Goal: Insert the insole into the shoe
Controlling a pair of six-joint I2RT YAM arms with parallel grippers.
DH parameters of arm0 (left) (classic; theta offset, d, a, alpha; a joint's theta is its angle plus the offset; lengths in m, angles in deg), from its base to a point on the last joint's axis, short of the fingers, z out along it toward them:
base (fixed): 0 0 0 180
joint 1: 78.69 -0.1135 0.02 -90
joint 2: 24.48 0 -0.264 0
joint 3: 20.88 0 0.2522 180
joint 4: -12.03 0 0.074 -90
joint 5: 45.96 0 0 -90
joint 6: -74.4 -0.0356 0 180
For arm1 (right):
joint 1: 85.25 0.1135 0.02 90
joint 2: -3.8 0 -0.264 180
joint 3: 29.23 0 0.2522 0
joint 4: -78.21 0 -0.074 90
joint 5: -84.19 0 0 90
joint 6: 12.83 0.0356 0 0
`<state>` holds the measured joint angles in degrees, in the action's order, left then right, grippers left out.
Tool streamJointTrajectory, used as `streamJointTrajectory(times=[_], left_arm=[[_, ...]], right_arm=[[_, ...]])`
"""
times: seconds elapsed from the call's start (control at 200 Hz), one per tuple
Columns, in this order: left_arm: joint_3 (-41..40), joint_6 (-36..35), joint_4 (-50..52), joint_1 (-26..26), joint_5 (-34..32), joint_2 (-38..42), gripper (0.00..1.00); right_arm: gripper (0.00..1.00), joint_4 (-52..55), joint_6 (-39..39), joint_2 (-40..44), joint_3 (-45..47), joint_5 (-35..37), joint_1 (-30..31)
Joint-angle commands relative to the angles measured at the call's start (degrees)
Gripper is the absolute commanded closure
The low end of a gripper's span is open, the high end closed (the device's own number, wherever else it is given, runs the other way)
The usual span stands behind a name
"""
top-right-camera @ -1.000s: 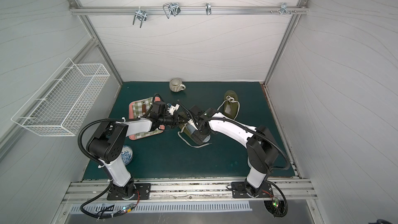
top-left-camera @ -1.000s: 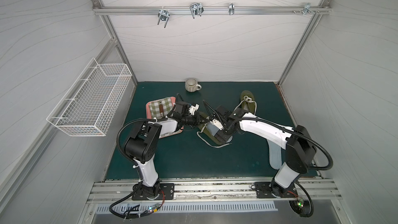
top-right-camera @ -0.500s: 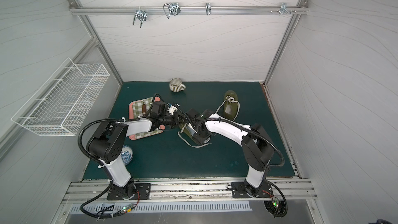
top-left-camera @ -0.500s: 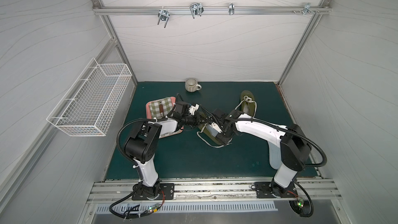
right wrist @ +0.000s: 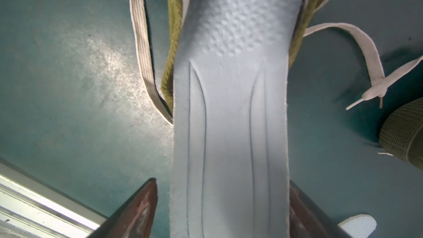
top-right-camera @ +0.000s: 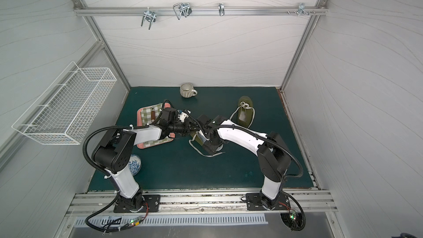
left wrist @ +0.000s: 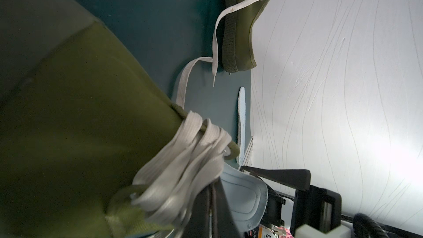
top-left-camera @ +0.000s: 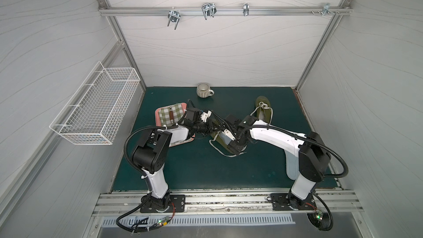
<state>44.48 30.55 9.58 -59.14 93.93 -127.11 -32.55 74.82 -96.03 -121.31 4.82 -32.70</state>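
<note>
insole (right wrist: 229, 122) sits toe-first in the shoe (left wrist: 80, 122), heel end out between the spread right claw (right wrist: 222, 202). left claw (top-left-camera: 210, 128) is pressed together at the laces (left wrist: 183, 156). pushed unguided, the soft insole may buckle, snag there, or shove the shoe away.

The near middle of the bench (top-left-camera: 206, 170) lies open to me, but mid-bench the shoe (top-left-camera: 217, 140) and its loose laces (right wrist: 142, 42) block the way, tray (top-left-camera: 157, 116) to the left, second shoe (top-left-camera: 263, 111) far right.
</note>
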Motion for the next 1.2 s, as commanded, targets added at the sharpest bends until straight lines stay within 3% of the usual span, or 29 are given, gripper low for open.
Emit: streamJointTrajectory(times=[0.0, 0.31, 0.74, 0.815, 0.995, 1.195], left_arm=[[0.1, 0.9, -3.1, 0.0, 0.0, 0.8, 1.0], [0.0, 1.4, -3.6, 0.0, 0.2, 0.8, 1.0], [-0.2, 1.6, -3.7, 0.0, 0.0, 1.0, 1.0], [-0.2, 1.6, -3.7, 0.0, 0.0, 0.9, 1.0], [0.0, 1.5, -3.7, 0.0, 0.0, 0.9, 1.0], [0.0, 1.6, -3.6, 0.0, 0.0, 0.8, 1.0]], right_arm=[[0.22, 2.7, 0.1, 0.1, -0.3, -0.3, 0.5], [0.58, 1.7, 1.0, 0.3, -1.2, -1.9, 0.5], [0.75, 1.1, 1.2, -1.9, -2.7, -3.1, 0.4], [0.72, 1.5, 1.0, -1.6, -2.5, -3.1, 0.4], [0.45, 2.3, 0.9, -1.0, -2.2, -2.7, 0.4], [0.3, 2.7, 0.7, -1.6, -2.0, -2.6, 0.7]])
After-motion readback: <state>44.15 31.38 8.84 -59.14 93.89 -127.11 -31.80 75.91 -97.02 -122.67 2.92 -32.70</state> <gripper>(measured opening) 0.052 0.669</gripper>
